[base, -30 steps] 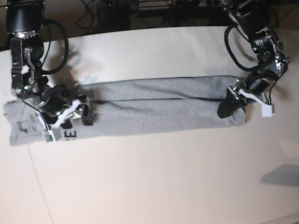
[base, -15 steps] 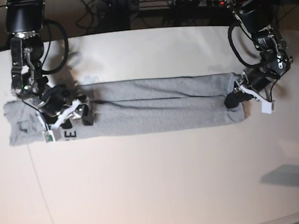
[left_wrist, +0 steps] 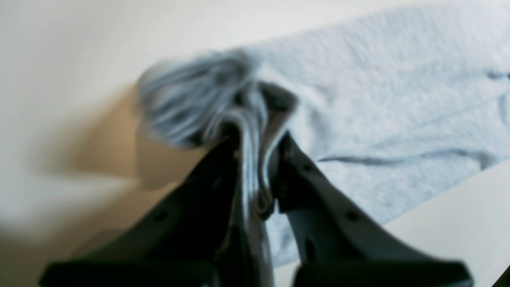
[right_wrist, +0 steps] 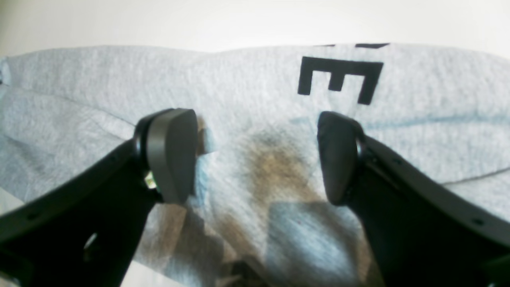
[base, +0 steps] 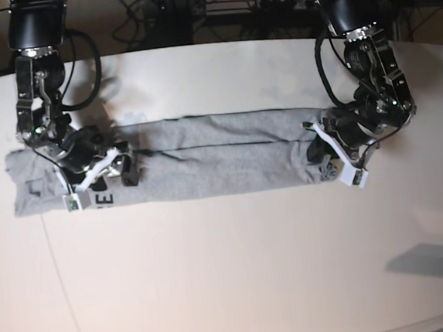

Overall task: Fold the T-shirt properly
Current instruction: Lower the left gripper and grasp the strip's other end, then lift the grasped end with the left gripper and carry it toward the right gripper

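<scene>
Cream-coloured and broad, the desk (base: 230,266) fills most of the base view. Across its upper middle lies the grey T-shirt (base: 205,159), folded into a long narrow band running left to right, with a crease down its length. Black block lettering shows on the shirt's left end; from the right wrist camera a printed "E" (right_wrist: 338,77) stands clear on the cloth.

At the right of the base view, the left hand (base: 318,146) is pinched nearly closed on the shirt's right end. Its wrist camera shows a bunch of grey fabric squeezed between the two black fingers (left_wrist: 303,179), the end lifted and rumpled, though that view is blurred.

At the left, the right hand (base: 121,168) sits low over the shirt with its fingers spread wide, nothing between them, their pads (right_wrist: 171,153) just above or touching the cloth; I cannot tell which.
</scene>
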Controlling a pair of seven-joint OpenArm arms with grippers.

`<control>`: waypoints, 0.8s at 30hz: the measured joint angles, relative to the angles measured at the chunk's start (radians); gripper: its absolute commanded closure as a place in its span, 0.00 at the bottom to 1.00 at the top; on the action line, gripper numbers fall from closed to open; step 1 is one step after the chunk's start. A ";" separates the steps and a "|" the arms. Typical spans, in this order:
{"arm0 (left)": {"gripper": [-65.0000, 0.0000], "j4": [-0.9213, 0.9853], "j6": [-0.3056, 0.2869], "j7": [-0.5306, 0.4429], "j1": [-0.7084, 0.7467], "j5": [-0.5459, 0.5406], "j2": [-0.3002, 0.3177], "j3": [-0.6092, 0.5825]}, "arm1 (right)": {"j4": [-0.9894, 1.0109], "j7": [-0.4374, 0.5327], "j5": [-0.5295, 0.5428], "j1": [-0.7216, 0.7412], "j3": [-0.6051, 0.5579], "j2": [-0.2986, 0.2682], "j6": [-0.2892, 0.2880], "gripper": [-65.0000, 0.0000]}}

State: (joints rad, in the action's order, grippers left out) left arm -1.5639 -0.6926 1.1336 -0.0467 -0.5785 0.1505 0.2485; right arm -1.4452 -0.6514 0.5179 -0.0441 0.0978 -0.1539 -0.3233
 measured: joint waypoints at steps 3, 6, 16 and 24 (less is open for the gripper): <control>1.00 -0.041 0.003 0.004 -0.002 0.010 0.006 -0.066 | 0.000 0.000 0.000 0.000 0.000 0.000 0.000 0.30; 1.00 -0.103 0.028 0.001 -0.005 -0.002 -0.003 -0.118 | 0.000 0.000 0.000 0.000 0.000 0.000 0.000 0.30; 1.00 -0.151 0.084 0.003 -0.008 -0.001 -0.090 -0.273 | 0.000 0.000 0.000 0.000 0.000 0.000 0.000 0.30; 1.00 -0.142 0.113 0.002 -0.008 0.004 -0.157 -0.341 | 0.000 0.000 0.000 0.000 0.000 0.000 0.000 0.30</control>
State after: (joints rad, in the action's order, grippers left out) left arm -1.7054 -0.5793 1.1358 -0.0551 -0.5743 -0.0063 -0.0925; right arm -1.4452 -0.6514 0.5179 -0.0441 0.0978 -0.1539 -0.3237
